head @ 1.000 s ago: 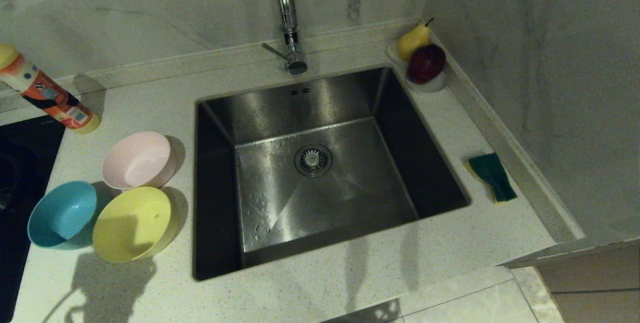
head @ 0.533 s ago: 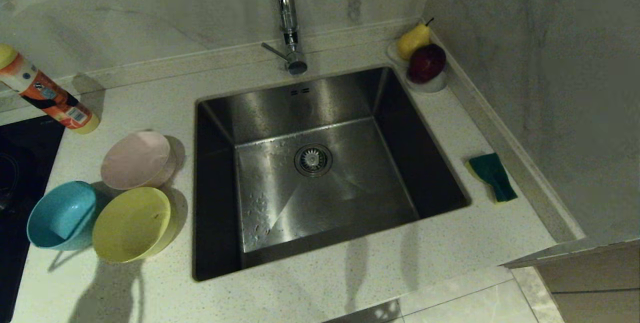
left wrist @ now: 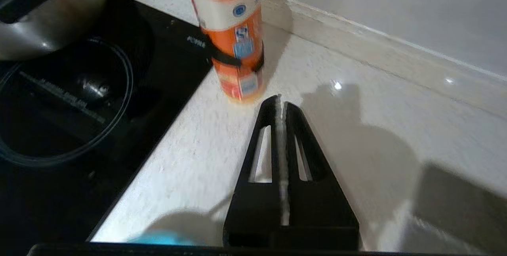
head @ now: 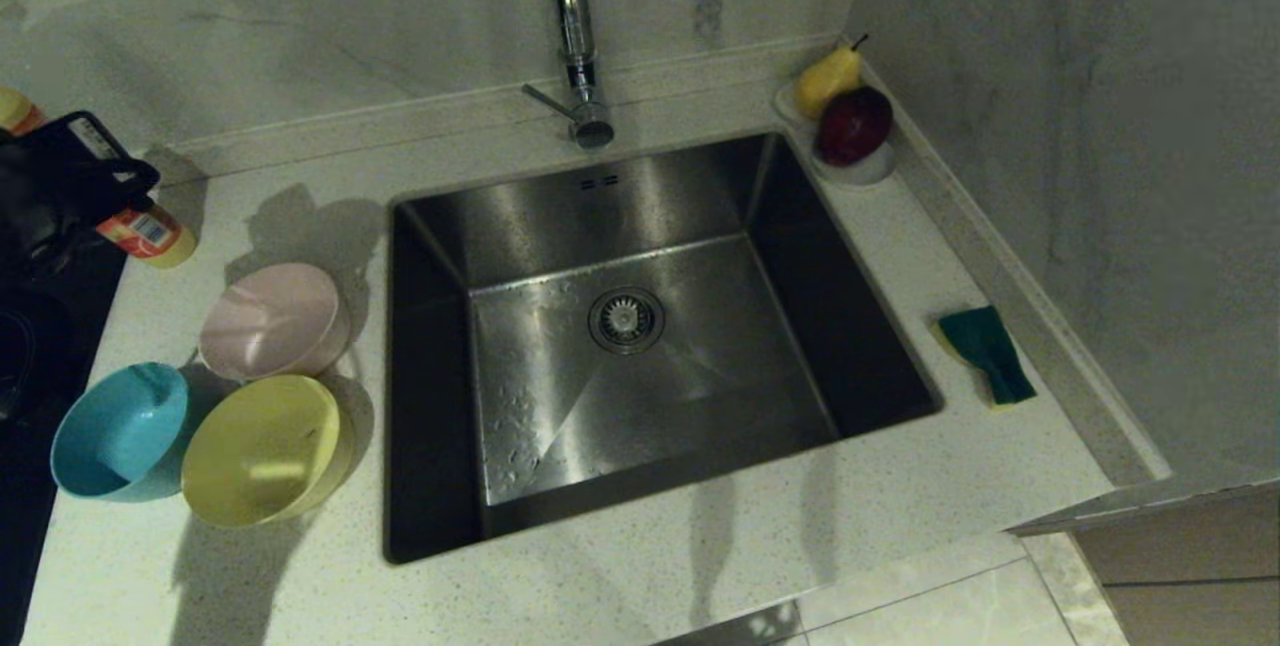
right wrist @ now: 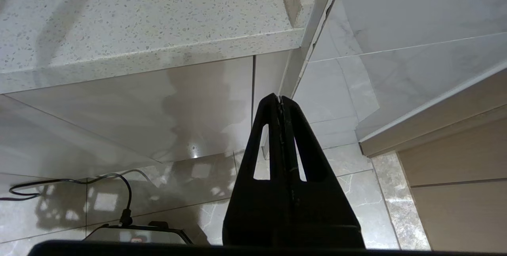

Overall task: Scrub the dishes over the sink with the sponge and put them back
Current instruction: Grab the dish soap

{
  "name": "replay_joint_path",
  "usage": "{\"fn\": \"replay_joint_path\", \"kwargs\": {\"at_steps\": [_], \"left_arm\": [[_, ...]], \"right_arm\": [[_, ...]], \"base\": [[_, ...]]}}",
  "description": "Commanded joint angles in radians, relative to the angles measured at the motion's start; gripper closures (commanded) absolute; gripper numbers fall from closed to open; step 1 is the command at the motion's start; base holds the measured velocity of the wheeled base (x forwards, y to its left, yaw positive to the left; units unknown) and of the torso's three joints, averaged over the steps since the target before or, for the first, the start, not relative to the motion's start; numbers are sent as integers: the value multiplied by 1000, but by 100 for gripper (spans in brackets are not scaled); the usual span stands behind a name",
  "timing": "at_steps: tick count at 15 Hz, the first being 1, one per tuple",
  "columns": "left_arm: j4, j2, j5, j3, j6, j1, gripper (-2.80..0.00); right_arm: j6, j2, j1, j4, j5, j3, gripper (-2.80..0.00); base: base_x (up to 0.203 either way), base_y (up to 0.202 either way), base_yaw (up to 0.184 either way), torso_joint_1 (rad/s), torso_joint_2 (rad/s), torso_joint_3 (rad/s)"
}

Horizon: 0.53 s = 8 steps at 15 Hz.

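Observation:
Three dishes stand on the counter left of the sink [head: 620,486]: a pale pink bowl [head: 272,319], a light blue bowl [head: 118,431] and a yellow bowl [head: 262,448]. The sponge [head: 985,354], green side up, lies on the counter right of the sink. My left gripper [head: 140,188] [left wrist: 280,99] is shut and empty. It hovers at the far left, behind the bowls and just in front of the orange bottle [left wrist: 233,42]. My right gripper [right wrist: 280,99] is shut and empty, parked below the counter's front edge.
A tall chrome tap [head: 575,36] rises behind the sink. A white dish with a pear [head: 826,79] and a dark red fruit [head: 852,126] sits in the back right corner. A black hob [left wrist: 79,109] with a steel pot [left wrist: 47,6] lies left of the bowls.
My left arm has come into the head view at the far left, now covering part of the orange bottle. Its shadow has shifted back across the counter behind the bowls.

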<state>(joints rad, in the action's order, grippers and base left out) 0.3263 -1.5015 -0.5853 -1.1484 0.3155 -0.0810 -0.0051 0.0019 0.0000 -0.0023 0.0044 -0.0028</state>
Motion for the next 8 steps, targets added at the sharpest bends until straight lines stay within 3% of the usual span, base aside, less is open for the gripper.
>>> {"fn": "replay_joint_path", "kwargs": {"at_steps": [1,8], "left_arm": [[42,-117,-1,-43,3,-38,-280],[241,-216,48,-42,1,-127,-280]], "right_arm": [[-1,0,0,-1,0,0,0],[0,0,0,-1,0,0,0]], "base": [[0,0,0,0,0,0],[0,0,0,0,0,0]]}}
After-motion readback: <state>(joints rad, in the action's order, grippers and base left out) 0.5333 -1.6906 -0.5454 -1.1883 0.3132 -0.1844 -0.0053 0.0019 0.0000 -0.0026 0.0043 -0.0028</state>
